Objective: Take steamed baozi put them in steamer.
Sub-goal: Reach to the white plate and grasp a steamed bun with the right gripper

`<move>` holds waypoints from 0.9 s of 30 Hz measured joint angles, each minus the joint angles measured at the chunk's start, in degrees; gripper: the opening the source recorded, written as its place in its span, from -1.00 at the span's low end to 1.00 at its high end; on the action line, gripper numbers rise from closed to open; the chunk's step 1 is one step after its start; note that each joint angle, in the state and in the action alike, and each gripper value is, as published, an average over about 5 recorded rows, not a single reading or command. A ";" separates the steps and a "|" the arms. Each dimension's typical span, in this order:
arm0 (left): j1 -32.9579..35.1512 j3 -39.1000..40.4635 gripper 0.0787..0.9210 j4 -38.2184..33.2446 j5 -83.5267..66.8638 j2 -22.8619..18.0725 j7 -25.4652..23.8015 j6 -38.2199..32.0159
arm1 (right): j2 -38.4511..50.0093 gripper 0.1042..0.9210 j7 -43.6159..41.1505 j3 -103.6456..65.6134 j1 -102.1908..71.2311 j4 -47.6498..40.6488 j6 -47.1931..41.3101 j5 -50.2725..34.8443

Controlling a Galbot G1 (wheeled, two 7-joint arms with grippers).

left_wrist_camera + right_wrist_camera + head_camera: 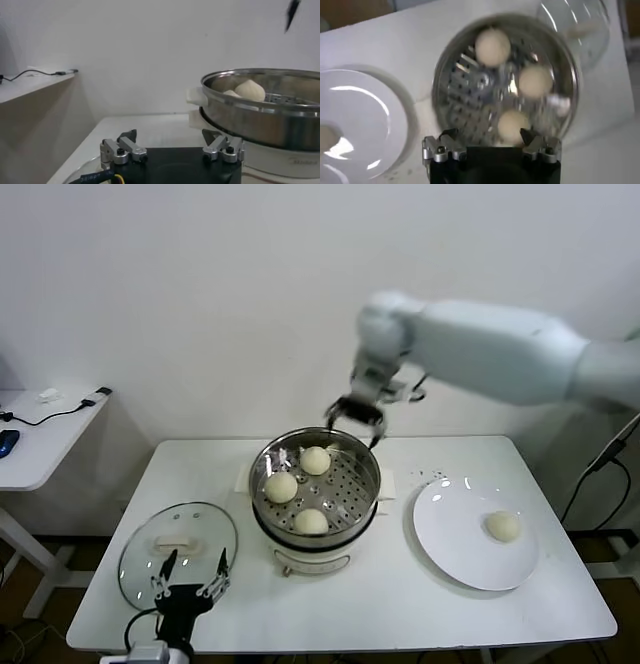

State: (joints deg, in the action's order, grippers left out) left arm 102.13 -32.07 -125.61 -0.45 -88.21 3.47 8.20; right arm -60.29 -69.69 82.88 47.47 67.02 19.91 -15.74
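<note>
Steel and perforated, the steamer (316, 484) holds three smooth cream baozi (281, 486) on its tray, while the fourth baozi (502, 526) sits on the glossy white plate (455, 546). Right gripper (354, 416) hangs empty over the pot's far rim, fingers spread — in reaching for the plate it could clip that rim. Left gripper (189, 576) waits by the glass lid (150, 539) on the worktop (400, 594), fingers spread.

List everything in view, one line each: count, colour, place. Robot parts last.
baozi: four, cream-white; three in the steamer, one on the plate
steamer: one, steel on cream base, table centre
plate: one, white, right of steamer
lid: one, clear glass, left of steamer
table: one, white
side table: one, white, far left, with a black cable
left gripper: one, black, open, over the lid's near edge
right gripper: one, black, open, above the steamer's far rim
</note>
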 measured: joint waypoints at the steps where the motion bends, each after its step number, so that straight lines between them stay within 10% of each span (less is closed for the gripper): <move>1: -0.06 -0.08 0.77 0.00 -0.09 0.03 -0.02 0.01 | 1.68 0.76 0.13 1.04 0.33 -0.39 -1.09 -0.63; 27: -0.27 -1.92 0.77 1.63 -0.10 -0.88 -0.18 0.42 | 26.05 0.76 8.77 -9.59 -28.38 -6.84 -21.29 5.66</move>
State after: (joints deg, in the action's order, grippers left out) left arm 101.86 -33.99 -123.98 -0.55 -89.09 3.29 8.62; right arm -34.25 -60.93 73.29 19.09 60.18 -1.39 -10.08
